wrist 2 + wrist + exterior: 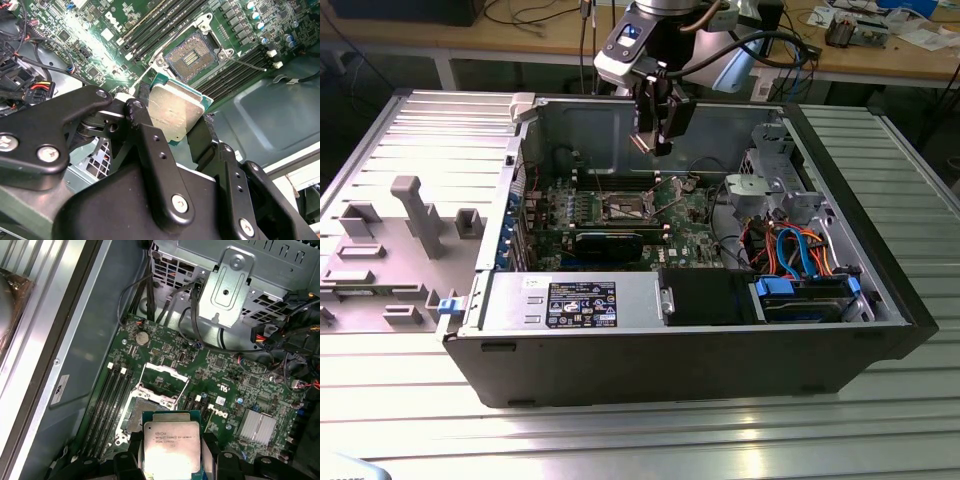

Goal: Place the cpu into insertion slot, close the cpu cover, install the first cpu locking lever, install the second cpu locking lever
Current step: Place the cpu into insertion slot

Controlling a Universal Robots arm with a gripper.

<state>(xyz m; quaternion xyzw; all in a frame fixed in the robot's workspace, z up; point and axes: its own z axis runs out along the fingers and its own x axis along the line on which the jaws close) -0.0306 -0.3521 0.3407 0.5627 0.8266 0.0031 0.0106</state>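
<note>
Fingers (145, 130) clamped on 2 opposite edges of the cpu (171, 445), chip held metal top up, in the air above the green board (225, 370) inside the open computer case (720, 360), close by the bare insertion slot (192, 57), not touching it, cpu cover (163, 376) tilted up open

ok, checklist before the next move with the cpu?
1. cpu gripped by claw: ok, clamped on two opposite edges.
2. insertion slot empty: ok, contacts bare.
3. cpu cover lifted off the slot: ok.
4. cpu seated: not ok, held in the air above the board.
5. cpu orientation matched to the slot: cannot tell.
</note>
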